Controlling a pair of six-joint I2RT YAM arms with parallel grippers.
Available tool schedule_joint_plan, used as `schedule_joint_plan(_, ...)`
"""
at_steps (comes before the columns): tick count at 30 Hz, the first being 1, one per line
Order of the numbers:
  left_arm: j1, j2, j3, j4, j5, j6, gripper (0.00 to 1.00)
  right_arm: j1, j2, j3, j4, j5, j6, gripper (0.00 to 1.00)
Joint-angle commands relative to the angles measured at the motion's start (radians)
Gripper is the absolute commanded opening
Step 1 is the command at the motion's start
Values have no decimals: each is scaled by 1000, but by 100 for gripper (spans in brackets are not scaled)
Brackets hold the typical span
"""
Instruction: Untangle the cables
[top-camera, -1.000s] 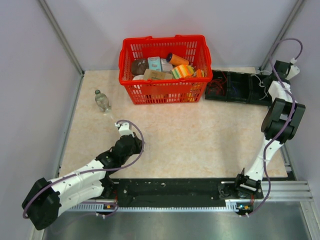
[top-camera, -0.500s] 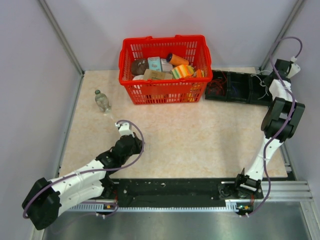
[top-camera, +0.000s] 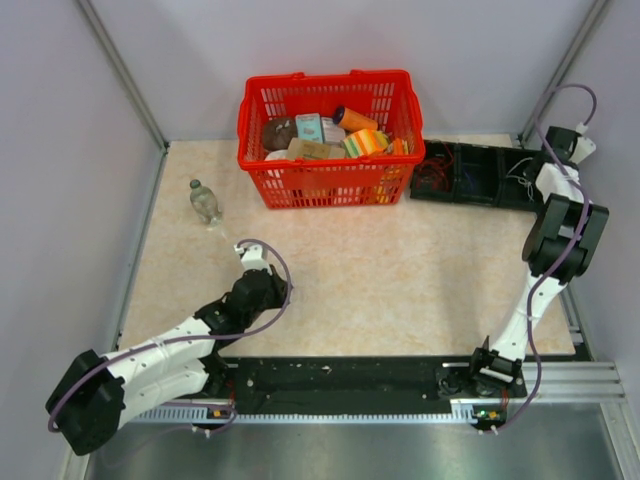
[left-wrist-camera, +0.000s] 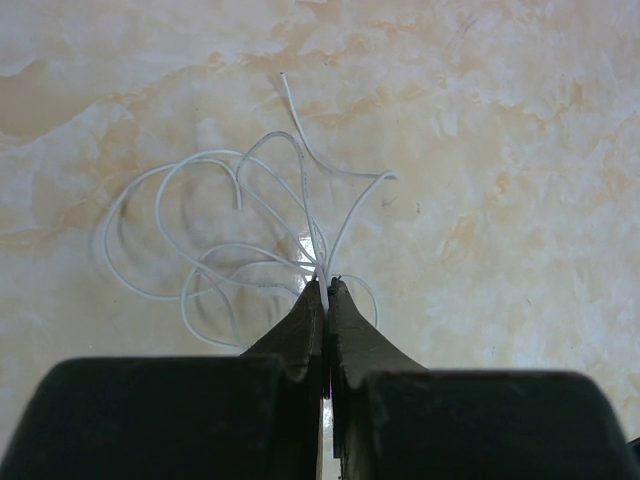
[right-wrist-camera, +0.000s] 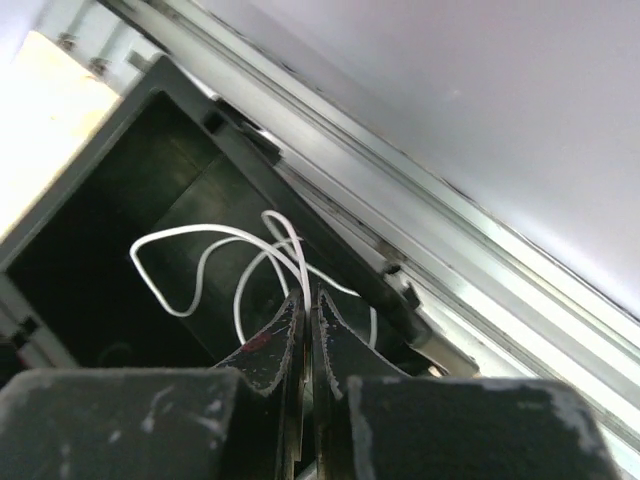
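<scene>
Tabletop, cables in left end effector

- Cream and beige bench, marbled with pale orange veins.
- Bright red basket at the far edge, walls in open lattice, with orange, teal and brown packs inside.
- Black tray at the far right corner.
- White cables, looped over the marbling at the left end effector and white against black at the right end effector, with reddish strands in the tray.
- Black fingers on both.
- White arms with black joints and purple hoses.
- Clear bottle near the left edge.
</scene>
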Motion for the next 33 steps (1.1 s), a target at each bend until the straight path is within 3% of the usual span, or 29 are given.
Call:
schedule_joint_plan(1, 0, 9, 23, 50, -2, 15, 0, -16, 48, 159, 24, -119, -46, 1)
schedule_joint_plan(5, 0, 12, 27, 42, -15, 18, 0, -6, 143, 279, -67, -139, -20, 15)
schedule_joint_plan(10, 2, 36, 50, 19, -19, 16, 0, 33, 109, 244, -70, -112, -12, 49)
schedule_joint_plan(18, 0, 21, 34, 42, 19, 29, 0, 98, -88, 171, -231, -37, -29, 73)
schedule_joint_plan(24, 0, -10, 17, 50, 45, 36, 0, 98, -436, -209, -197, -101, 90, 89)
schedule_joint_plan(27, 0, -16, 18, 50, 59, 51, 0, 99, -608, -410, -119, -145, 81, 92)
schedule_joint_plan(31, 0, -13, 21, 53, 70, 62, 0, 127, -830, -643, -41, -251, 63, 91)
schedule_joint_plan(33, 0, -1, 26, 56, 67, 59, 0, 211, -930, -743, 13, -338, 37, 88)
